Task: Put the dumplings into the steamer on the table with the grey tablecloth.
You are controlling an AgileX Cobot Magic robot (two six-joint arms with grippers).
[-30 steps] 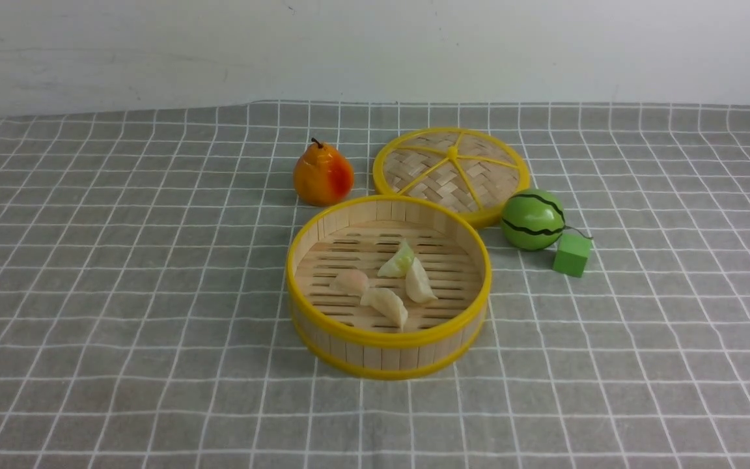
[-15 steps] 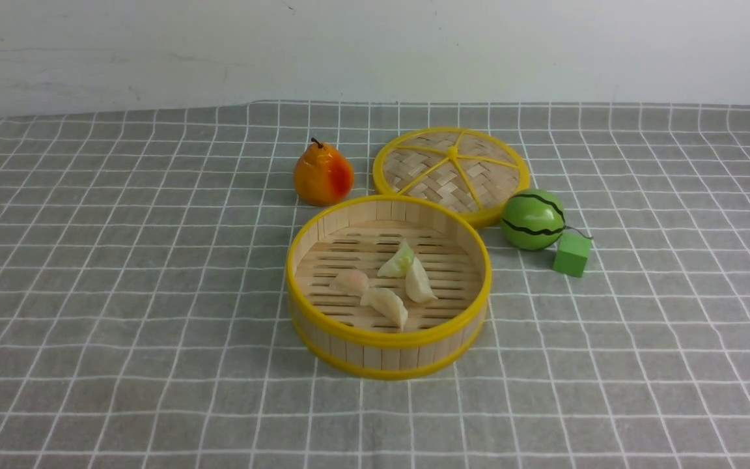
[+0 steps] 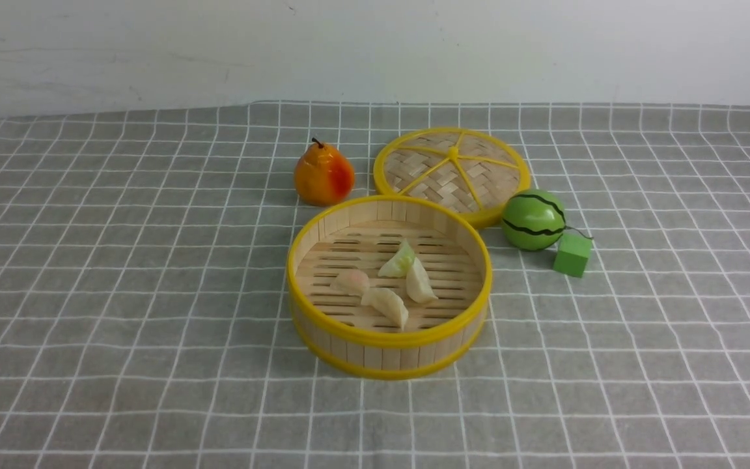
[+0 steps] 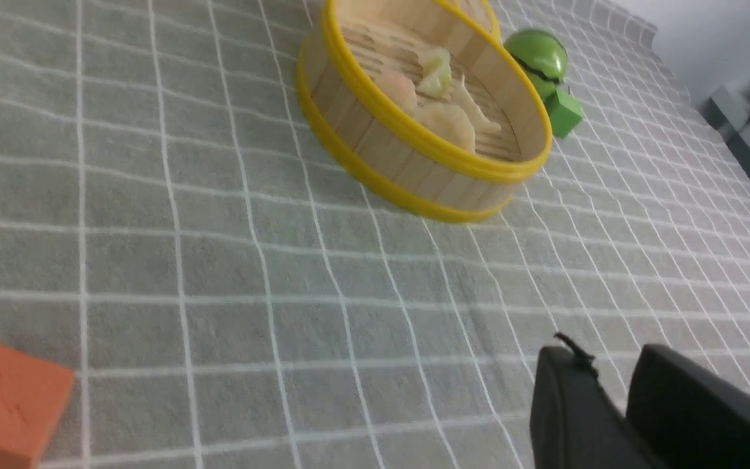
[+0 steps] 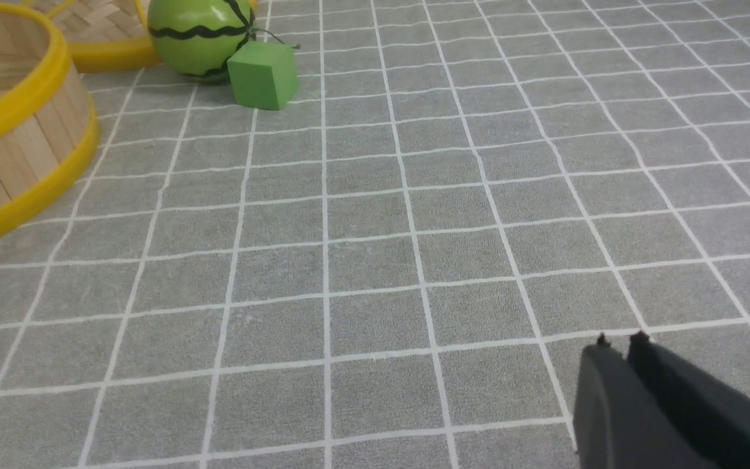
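Front view: the steamer (image 3: 388, 339) stands on the tabletop (image 3: 88, 293), which is draped in the grey tablecloth (image 3: 642, 339). All four dumplings lie on its slatted floor: the pale green dumpling (image 3: 398, 260) toward the far side, the pinkish dumpling (image 3: 349, 282) toward the robot's left, one cream-white dumpling (image 3: 419, 282) beside the green one, and the other cream-white dumpling (image 3: 387, 305) nearest the camera. The woven lid (image 3: 451, 170) lies flat behind the steamer, with the pear (image 3: 323, 174) to its left and the toy watermelon (image 3: 533, 219) and green cube (image 3: 571, 254) to its right. Neither arm appears here. Left wrist view: the left tool (image 4: 616, 407) is over bare cloth, well apart from the steamer, its two dark fingers close together with a narrow gap and nothing between them. An orange cube (image 4: 10, 407) sits on the cloth nearby. Right wrist view: the right tool (image 5: 619, 352) is likewise over bare cloth, fingers pressed together and empty, well apart from the steamer wall, the watermelon and the green cube. Judgement: the loading step appears complete, since no dumpling is visible outside the steamer. The next move calls for no further grasp; both arms need only stay clear of the steamer.
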